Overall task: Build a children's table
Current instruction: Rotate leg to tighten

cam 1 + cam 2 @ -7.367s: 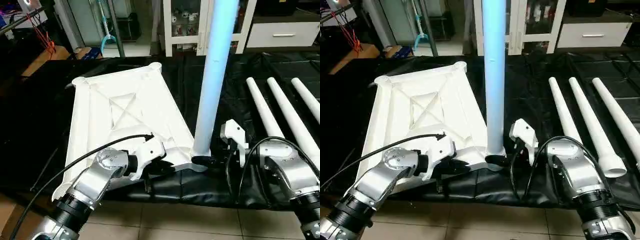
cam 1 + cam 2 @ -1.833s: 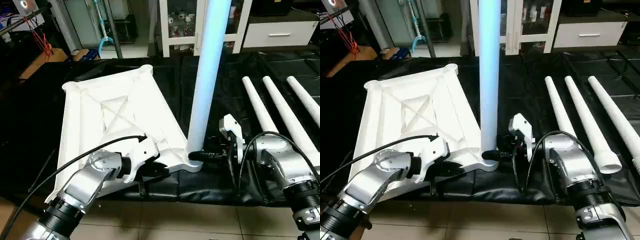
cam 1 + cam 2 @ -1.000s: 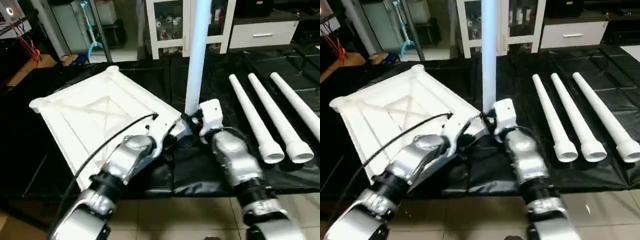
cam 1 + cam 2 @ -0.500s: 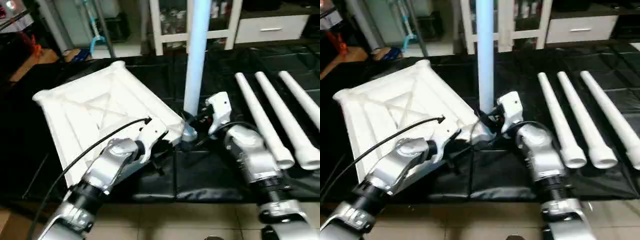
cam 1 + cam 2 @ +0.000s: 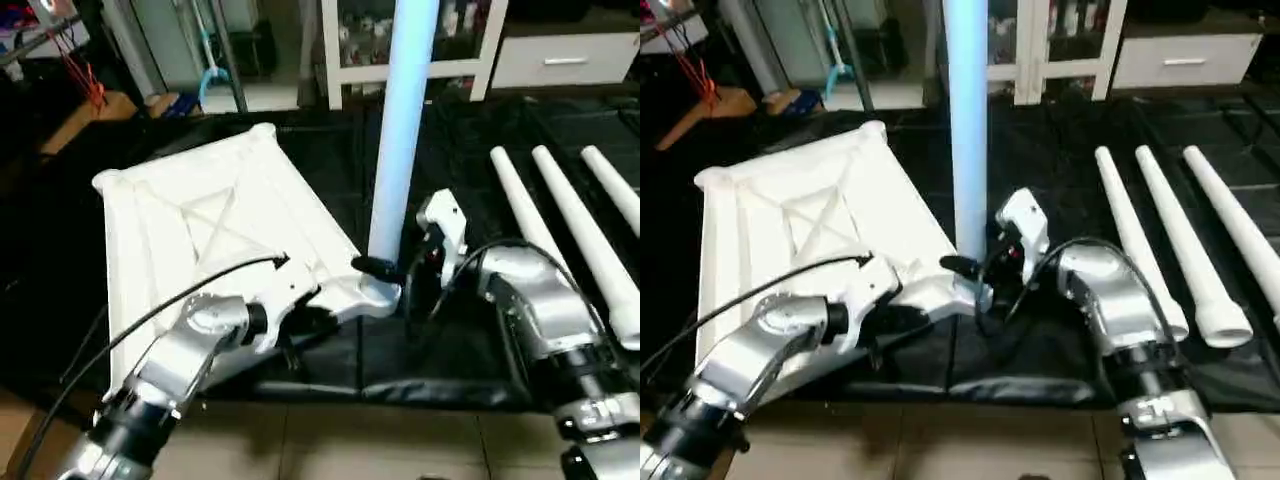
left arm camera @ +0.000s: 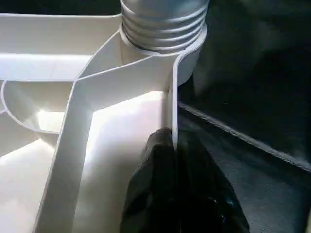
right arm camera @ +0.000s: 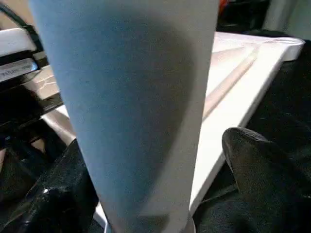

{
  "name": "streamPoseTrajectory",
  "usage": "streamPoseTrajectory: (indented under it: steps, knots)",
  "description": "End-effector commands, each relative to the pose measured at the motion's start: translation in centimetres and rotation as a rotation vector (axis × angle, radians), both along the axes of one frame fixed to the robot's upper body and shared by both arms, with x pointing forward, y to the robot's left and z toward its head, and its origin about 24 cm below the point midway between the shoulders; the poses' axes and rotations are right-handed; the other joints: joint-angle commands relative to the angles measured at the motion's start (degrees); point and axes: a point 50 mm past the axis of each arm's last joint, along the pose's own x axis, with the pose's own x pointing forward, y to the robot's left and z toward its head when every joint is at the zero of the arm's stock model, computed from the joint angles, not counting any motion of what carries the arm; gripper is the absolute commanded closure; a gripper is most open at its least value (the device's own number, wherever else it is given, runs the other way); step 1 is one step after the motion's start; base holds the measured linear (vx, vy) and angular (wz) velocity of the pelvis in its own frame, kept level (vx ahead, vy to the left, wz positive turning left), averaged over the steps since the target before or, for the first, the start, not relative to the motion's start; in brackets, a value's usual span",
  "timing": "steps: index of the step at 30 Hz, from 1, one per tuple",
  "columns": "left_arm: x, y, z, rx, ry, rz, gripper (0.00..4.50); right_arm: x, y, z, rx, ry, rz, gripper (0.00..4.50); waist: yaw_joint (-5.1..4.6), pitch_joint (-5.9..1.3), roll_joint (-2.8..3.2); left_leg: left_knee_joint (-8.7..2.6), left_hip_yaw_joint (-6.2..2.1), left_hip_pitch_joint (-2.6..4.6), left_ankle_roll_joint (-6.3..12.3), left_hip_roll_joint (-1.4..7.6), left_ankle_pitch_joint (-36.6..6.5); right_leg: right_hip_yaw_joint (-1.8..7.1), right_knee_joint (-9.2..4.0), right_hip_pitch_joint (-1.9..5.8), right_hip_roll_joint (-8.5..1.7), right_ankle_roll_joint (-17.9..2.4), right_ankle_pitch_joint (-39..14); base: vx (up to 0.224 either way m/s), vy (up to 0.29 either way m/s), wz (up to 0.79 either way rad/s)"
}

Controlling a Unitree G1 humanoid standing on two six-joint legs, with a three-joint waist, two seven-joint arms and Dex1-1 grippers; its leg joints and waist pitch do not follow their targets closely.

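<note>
The tabletop (image 5: 200,230) lies ribbed side up on the black mat (image 5: 440,350), left of centre. One leg (image 5: 400,140) stands upright in its near right corner socket (image 5: 378,295). The left gripper (image 6: 172,160) is pinched tight on the tabletop's near rim, just beside that socket. The right gripper (image 7: 146,194) has its fingers (image 7: 262,179) spread wide on either side of the standing leg's base, not gripping it. Three spare legs (image 5: 1140,240) lie side by side on the mat at the right.
</note>
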Motion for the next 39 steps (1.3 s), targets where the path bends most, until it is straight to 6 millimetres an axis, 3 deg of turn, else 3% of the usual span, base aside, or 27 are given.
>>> streamPoseTrajectory:
  steps: [1, 2, 3, 7, 8, 10, 15, 18, 19, 20, 22, 25, 26, 28, 29, 31, 32, 39]
  knots:
    - [0.2, 0.4, 0.8, 0.011, -0.015, -0.033, 4.50, 0.4, -0.7, 0.7, -0.014, -0.013, -0.017, 0.70, 0.32, -4.16, -0.58, -4.53, -0.44, 1.33, 5.88, 1.73, -9.7, 0.56, -2.18, 2.87, -0.42, -14.3, -6.1, 0.000, 0.000, 0.00]
    - [0.2, 0.5, 0.8, 0.011, -0.015, -0.034, 4.50, 0.4, -0.7, 0.7, -0.015, -0.013, -0.018, 0.70, 0.37, -4.19, -0.69, -4.48, -0.41, 1.27, 5.97, 1.70, -9.4, 0.55, -2.20, 2.92, -0.43, -14.2, -6.2, 0.000, 0.000, 0.00]
    - [0.4, 0.5, 0.8, 0.021, -0.015, -0.039, 4.50, 0.5, -0.6, 0.2, -0.027, -0.012, -0.024, 0.70, 0.48, -4.19, -0.26, -4.46, -0.43, 1.36, 5.85, 1.69, -9.3, 0.52, -2.20, 2.82, -0.40, -14.2, -6.2, 0.000, 0.000, 0.00]
    - [0.3, 0.5, 0.7, 0.032, -0.008, -0.051, 4.50, 0.4, -0.7, -0.1, -0.043, -0.002, -0.020, 0.70, 0.50, -4.22, -0.33, -4.46, -0.45, 1.42, 5.36, 1.67, -9.9, 0.48, -2.17, 2.87, -0.30, -14.3, -5.9, 0.000, 0.000, 0.00]
    - [0.3, 0.5, 0.7, 0.032, -0.011, -0.052, 4.50, 0.3, -0.8, -0.1, -0.037, 0.009, -0.022, 0.94, 0.47, -4.26, -1.13, -4.51, -0.41, 1.33, 5.42, 1.70, -10.0, 0.50, -2.26, 2.96, -0.29, -14.3, -5.8, 0.000, 0.000, 0.00]
    - [0.4, 0.6, 0.6, 0.034, -0.013, -0.051, 4.50, 0.2, -0.8, -0.1, -0.041, 0.015, -0.017, 0.94, 0.61, -4.24, -0.41, -4.44, -0.46, 1.42, 5.48, 1.70, -9.8, 0.49, -2.15, 2.88, -0.31, -14.3, -6.0, 0.000, 0.000, 0.00]
    - [0.4, 0.6, 0.6, 0.034, -0.013, -0.051, 4.50, 0.2, -0.8, -0.1, -0.041, 0.015, -0.017, 0.94, 0.65, -4.26, -0.58, -4.38, -0.45, 1.37, 5.39, 1.68, -10.2, 0.53, -2.11, 2.91, -0.34, -14.3, -6.5, 0.000, 0.000, 0.00]
    - [0.4, 0.6, 0.4, 0.045, -0.006, -0.067, 4.50, 0.0, -0.8, -0.7, -0.040, 0.044, -0.013, 1.23, 0.73, -4.32, -0.42, -4.29, -0.48, 1.36, 5.40, 1.64, -9.8, 0.52, -2.07, 2.91, -0.34, -14.2, -6.2, 0.000, 0.000, 0.00]
    - [0.4, 0.6, 0.2, 0.052, 0.000, -0.075, 4.50, -0.2, -0.9, -1.1, -0.038, 0.061, -0.010, 1.33, 0.54, -4.04, 1.05, -4.43, -0.41, 1.72, 4.71, 1.61, -11.5, 0.34, -2.49, 2.57, 0.06, -13.6, -6.7, 0.000, 0.000, 0.00]
    - [0.3, 0.6, 0.0, 0.060, 0.004, -0.082, 4.50, -0.4, -1.0, -1.4, -0.038, 0.074, -0.009, 1.43, 0.36, -4.14, 0.66, -4.46, -0.58, 1.53, 4.12, 1.51, -12.6, 0.33, -2.21, 3.03, 0.00, -13.9, -5.8, 0.000, 0.000, 0.00]
    - [0.1, 0.6, -0.2, 0.062, 0.013, -0.097, 4.50, -0.6, -1.2, -1.7, -0.039, 0.095, -0.005, 1.63, 0.37, -4.21, 0.46, -4.37, -0.54, 1.32, 4.80, 1.47, -12.7, 0.48, -2.19, 3.14, -0.32, -14.1, -6.0, 0.000, 0.000, 0.00]
    - [0.0, 0.4, -0.2, 0.060, 0.021, -0.104, 4.50, -0.9, -1.4, -2.0, -0.039, 0.114, -0.006, 1.85, 0.36, -4.24, 0.66, -4.40, -0.56, 1.30, 4.99, 1.58, -12.9, 0.45, -2.38, 3.01, -0.33, -13.3, -9.4, 0.000, 0.000, 0.00]
    - [0.0, 0.4, -0.2, 0.059, 0.022, -0.102, 4.50, -0.9, -1.4, -2.1, -0.044, 0.116, -0.007, 1.97, 0.35, -4.27, 0.34, -4.40, -0.58, 1.26, 4.84, 1.59, -12.9, 0.48, -2.39, 3.00, -0.36, -13.1, -10.2, 0.000, 0.000, 0.00]
    - [0.0, 0.4, -0.2, 0.057, 0.025, -0.098, 4.50, -0.9, -1.4, -2.3, -0.050, 0.118, -0.011, 2.09, 0.17, -4.17, 0.35, -4.48, -0.55, 1.24, 4.66, 1.60, -13.8, 0.48, -2.56, 2.83, -0.33, -12.8, -11.6, 0.000, 0.000, 0.00]
    - [-0.1, 0.5, -0.3, 0.056, 0.032, -0.104, 4.50, -0.9, -1.3, -2.4, -0.045, 0.121, -0.021, 2.16, 0.07, -4.17, -0.06, -4.51, -0.52, 1.24, 4.53, 1.62, -14.2, 0.51, -2.72, 2.80, -0.35, -12.5, -12.4, 0.000, 0.000, 0.00]
    - [-0.1, 0.5, -0.4, 0.053, 0.034, -0.102, 4.50, -0.8, -1.1, -2.7, -0.049, 0.124, -0.034, 2.34, 0.02, -4.12, 0.28, -4.53, -0.56, 1.28, 4.43, 1.63, -14.3, 0.58, -2.70, 2.65, -0.36, -12.3, -13.2, 0.000, 0.000, 0.00]
    - [-0.1, 0.5, -0.5, 0.052, 0.033, -0.101, 4.50, -0.8, -1.0, -2.8, -0.052, 0.124, -0.037, 2.37, -0.02, -4.19, -0.29, -4.51, -0.62, 1.09, 4.58, 1.61, -13.9, 0.61, -2.56, 2.78, -0.49, -12.3, -13.5, 0.000, 0.000, 0.00]
    - [-0.1, 0.4, -0.4, 0.036, 0.032, -0.088, 4.50, -0.6, -0.6, -3.3, -0.053, 0.133, -0.043, 2.49, -0.43, -4.00, -0.36, -4.59, -0.66, 1.00, 4.17, 1.57, -15.7, 0.65, -2.87, 2.50, -0.52, -11.2, -17.1, 0.000, 0.000, 0.00]
